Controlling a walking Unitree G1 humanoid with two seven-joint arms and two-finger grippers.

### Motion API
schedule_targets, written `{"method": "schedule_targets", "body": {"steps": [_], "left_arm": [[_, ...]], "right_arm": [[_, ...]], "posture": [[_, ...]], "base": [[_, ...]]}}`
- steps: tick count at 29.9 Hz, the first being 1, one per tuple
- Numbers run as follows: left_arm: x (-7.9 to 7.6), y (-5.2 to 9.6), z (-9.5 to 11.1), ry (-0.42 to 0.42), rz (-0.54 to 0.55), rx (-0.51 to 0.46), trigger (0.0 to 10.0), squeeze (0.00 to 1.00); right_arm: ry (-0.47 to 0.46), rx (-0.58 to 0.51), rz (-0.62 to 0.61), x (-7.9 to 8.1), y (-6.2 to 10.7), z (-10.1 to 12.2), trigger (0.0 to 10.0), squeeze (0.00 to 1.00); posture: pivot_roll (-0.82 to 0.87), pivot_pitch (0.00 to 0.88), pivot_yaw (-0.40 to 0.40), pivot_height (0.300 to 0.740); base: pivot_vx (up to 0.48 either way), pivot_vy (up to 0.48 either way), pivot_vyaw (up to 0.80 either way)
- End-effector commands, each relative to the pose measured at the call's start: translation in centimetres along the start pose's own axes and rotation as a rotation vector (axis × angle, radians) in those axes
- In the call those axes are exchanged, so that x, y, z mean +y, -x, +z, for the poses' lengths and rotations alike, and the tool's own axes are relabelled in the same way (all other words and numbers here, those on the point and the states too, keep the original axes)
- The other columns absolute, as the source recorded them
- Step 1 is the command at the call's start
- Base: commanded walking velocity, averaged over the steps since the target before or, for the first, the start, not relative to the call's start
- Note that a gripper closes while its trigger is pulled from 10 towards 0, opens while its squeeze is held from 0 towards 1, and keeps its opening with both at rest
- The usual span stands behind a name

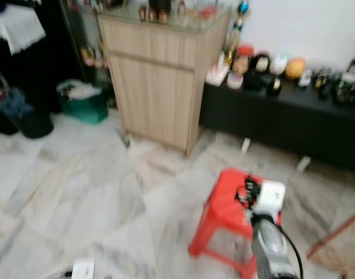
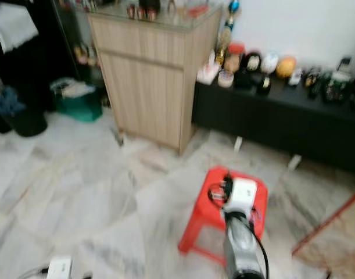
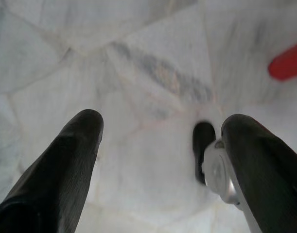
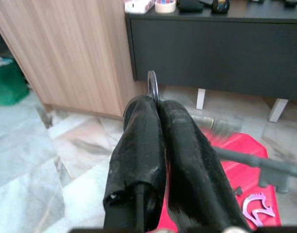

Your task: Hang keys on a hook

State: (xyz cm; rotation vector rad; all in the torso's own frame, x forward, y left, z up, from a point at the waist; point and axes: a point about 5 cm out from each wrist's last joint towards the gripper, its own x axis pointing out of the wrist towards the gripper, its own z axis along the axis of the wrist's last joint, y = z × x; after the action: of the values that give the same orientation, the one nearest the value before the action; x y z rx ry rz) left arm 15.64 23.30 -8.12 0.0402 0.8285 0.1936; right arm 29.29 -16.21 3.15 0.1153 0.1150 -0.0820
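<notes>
My right gripper (image 4: 155,104) is shut on a metal key ring (image 4: 152,86), whose edge sticks up between the fingertips. Something blurred, perhaps the keys (image 4: 218,127), hangs just beyond the fingers. In the head views, this gripper (image 1: 247,190) hovers over a red plastic stool (image 1: 223,212). A grey key hangs from the ring above the stool, and on the stool lies a small pink key-shaped piece (image 4: 257,205). My left gripper (image 3: 160,121) is open and points down at the marble floor; its white wrist (image 1: 83,268) sits at the lower left.
A tall wooden cabinet (image 1: 160,75) stands ahead. A low black bench (image 1: 282,119) with several small objects runs along the white wall. At far left are a green basket (image 1: 84,104) and a dark bin (image 1: 32,122). Floor is pale marble (image 1: 78,186).
</notes>
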Motion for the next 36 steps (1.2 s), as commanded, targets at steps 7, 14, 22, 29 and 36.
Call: {"method": "schedule_targets", "body": {"steps": [7, 14, 22, 29, 36], "left_arm": [[-0.07, 0.4, -1.29, -0.005, -0.004, 0.045, 10.0, 0.0], [-0.05, 0.51, -1.58, -0.02, -0.007, 0.054, 10.0, 0.0], [-0.21, 0.48, -1.48, -0.009, -0.013, 0.048, 10.0, 0.0], [-0.23, 0.46, -1.47, -0.008, -0.011, 0.049, 10.0, 0.0], [-0.22, 0.49, -1.59, -0.01, -0.012, 0.056, 10.0, 0.0]], "right_arm": [[0.01, 0.028, -0.01, -0.58, 0.2, -0.43, 10.0, 0.0], [0.006, 0.027, -0.007, -0.39, 0.12, -0.38, 10.0, 0.0], [0.001, 0.026, -0.008, -0.32, 0.11, -0.37, 10.0, 0.0], [0.0, 0.029, -0.015, -0.39, 0.1, -0.36, 10.0, 0.0], [0.001, 0.029, -0.022, -0.5, 0.07, -0.35, 10.0, 0.0]], "posture": [[0.01, 0.011, -0.01, 0.74], [0.01, 0.0, -0.008, 0.74], [0.01, 0.0, -0.008, 0.74], [0.01, 0.011, -0.01, 0.74], [0.01, 0.018, -0.009, 0.74]], "base": [[-0.276, 0.0, -0.78], [-0.111, 0.0, -0.79], [0.0, 0.0, -0.79], [0.0, 0.0, -0.79], [0.0, 0.0, -0.79]]}}
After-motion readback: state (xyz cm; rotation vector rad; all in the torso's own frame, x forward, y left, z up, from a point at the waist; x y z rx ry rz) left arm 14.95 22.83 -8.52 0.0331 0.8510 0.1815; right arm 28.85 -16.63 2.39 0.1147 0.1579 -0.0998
